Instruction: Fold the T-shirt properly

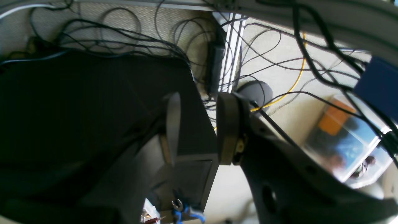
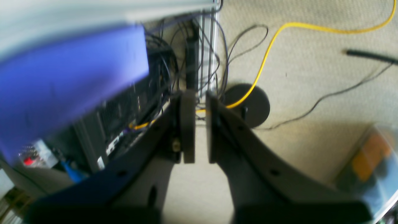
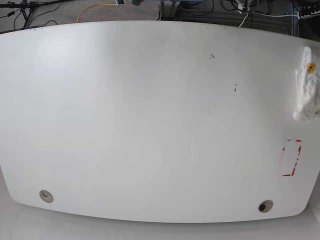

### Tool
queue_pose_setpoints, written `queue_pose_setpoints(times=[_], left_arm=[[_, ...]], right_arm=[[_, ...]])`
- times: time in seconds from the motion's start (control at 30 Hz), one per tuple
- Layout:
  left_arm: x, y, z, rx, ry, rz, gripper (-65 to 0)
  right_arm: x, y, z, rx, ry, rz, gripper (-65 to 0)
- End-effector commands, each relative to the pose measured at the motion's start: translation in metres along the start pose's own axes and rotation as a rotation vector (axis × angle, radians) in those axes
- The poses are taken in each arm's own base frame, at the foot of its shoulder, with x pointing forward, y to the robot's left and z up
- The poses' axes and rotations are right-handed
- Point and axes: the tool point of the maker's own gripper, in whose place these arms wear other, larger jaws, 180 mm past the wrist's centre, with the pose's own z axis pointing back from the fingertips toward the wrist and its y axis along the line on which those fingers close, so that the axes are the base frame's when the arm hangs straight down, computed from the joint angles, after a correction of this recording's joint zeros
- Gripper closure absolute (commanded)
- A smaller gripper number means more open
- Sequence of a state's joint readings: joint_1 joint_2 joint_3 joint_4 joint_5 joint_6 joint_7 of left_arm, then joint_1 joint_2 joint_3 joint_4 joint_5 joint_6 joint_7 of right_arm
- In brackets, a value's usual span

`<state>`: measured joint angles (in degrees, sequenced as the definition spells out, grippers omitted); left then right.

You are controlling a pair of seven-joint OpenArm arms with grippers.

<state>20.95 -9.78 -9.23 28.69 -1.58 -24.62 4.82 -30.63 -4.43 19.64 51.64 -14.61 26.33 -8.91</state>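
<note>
Because the T-shirt [image 3: 306, 85] lies bunched in a white heap at the table's [image 3: 150, 125] far right edge in the base view, partly cut off by the frame, it could slide off if tugged outward. Neither arm shows over the table. The left gripper [image 1: 199, 124] hangs off the table over a floor strewn with cables [image 1: 130, 34], its jaws parted around nothing. The right gripper [image 2: 196, 127] also looks down at the floor near a yellow cable [image 2: 264, 59], jaws nearly together and empty. Swinging in from there, either arm risks snagging wires or clipping the table edge.
</note>
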Motion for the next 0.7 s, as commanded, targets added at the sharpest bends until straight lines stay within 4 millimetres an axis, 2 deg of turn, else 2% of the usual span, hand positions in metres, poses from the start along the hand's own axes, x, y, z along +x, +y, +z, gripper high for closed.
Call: queue_pose_setpoints(times=[0.0,0.13,0.3,0.33,0.57,0.67], left_arm=[[-0.006,0.008,-0.004,0.033,0.045,-0.022,-17.6],[-0.005,0.011,-0.013,0.100,0.050,-0.011,-17.6],[-0.001,0.011,-0.019,0.134,0.061,0.005,-17.8],[0.005,0.011,-0.021,0.134,0.058,0.006,-17.8],[0.010,0.012,-0.024,0.154,0.078,0.025,-17.8],[0.012,0.004,-0.027,0.151,0.076,0.028,-17.8]], right_arm=[[0.001,0.001,-0.004,0.004,0.012,0.016,-5.4],[0.007,0.000,-0.015,0.008,0.032,0.018,-5.4],[0.006,-0.030,-0.023,-0.059,0.083,0.009,-5.5],[0.006,-0.032,-0.025,-0.062,0.091,0.003,-5.5],[0.012,-0.045,-0.032,-0.072,0.079,-0.014,-5.5],[0.011,-0.051,-0.033,-0.087,0.094,-0.021,-5.5]])
